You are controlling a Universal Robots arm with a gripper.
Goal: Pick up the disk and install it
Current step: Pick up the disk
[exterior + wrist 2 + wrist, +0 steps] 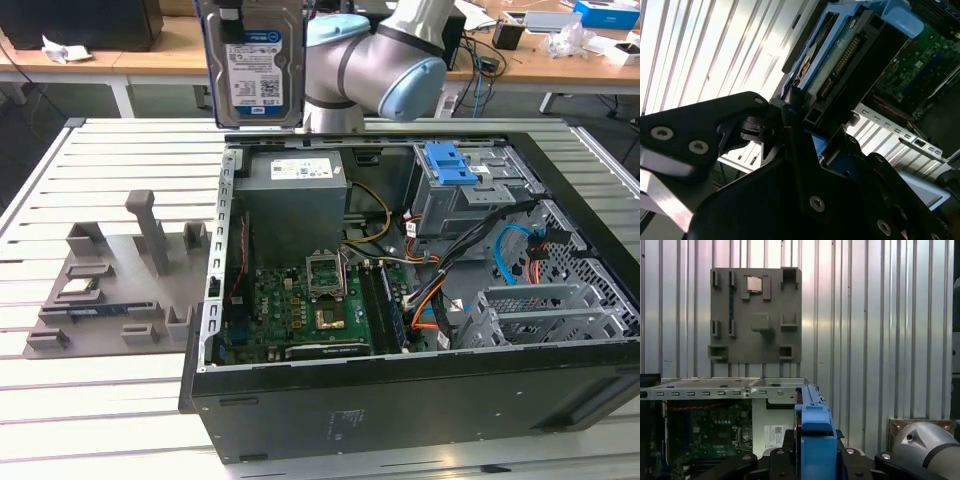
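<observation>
So the pincer [799, 122] is clamped shut on the disk [253, 70]. In the second wrist view its black fingers [742, 117] squeeze one end of the drive, and the rest of the drive sticks out past them. In the exterior view the disk hangs upright in the air over the far corner of the case, on the exterior view's left. Its white-and-blue label faces the camera and it touches nothing below. The blue plastic rails run along its silver metal edges, and one rail shows end-on in the first wrist view.

The open black computer case [400, 400] lies on its side on the slatted metal bench [110, 400]. Inside it:
- a grey boxy power supply [292, 195] at the far side
- a green motherboard [300, 310] nearer the camera
- a light-blue latch plate [448, 163] on the drive cage, toward the exterior view's right
- a tangle of coloured cables [440, 290]

Just beside the case, on the exterior view's left, sits a matte grey fixture tray [110, 290] with blocky slots and posts. One pocket holds a small square chip [754, 284].
</observation>
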